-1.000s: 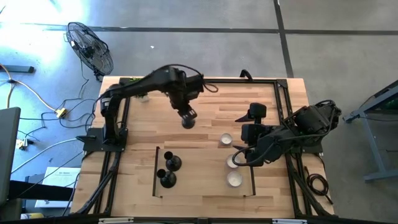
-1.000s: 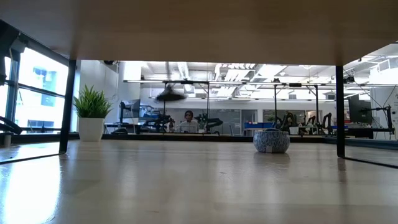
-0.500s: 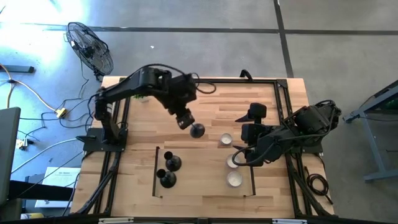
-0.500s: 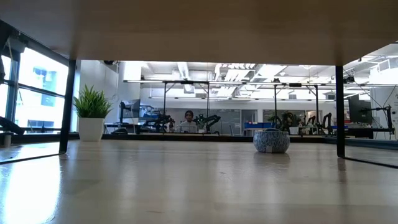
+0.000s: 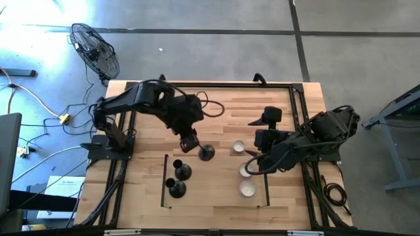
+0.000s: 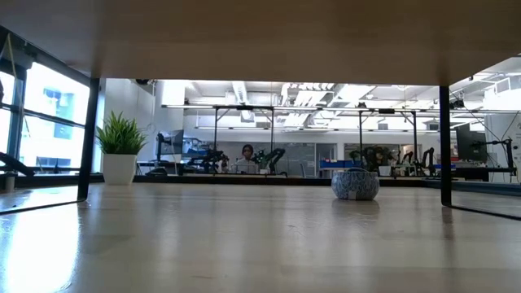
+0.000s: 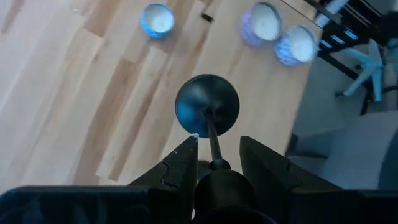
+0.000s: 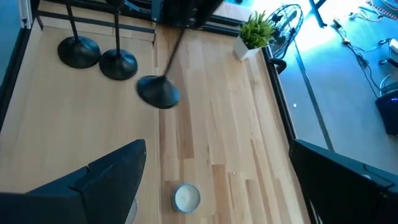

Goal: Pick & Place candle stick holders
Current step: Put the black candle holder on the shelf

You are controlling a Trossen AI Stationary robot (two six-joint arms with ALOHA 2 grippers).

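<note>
The 3 candle stick holders (image 5: 182,172) look matt black metal on the smooth, pale wood-plank table (image 5: 223,108).

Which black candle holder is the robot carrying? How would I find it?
Look at the wooden table from above and find the left gripper near its middle. The candlestick holder it grips by the stem is tilted. The two other holders stand upright together, untouched, nearer the front edge.

holder (image 7: 207,107) cup hidden btwn fingers | two holders' (image 8: 99,59) tops cut off at edge
</note>
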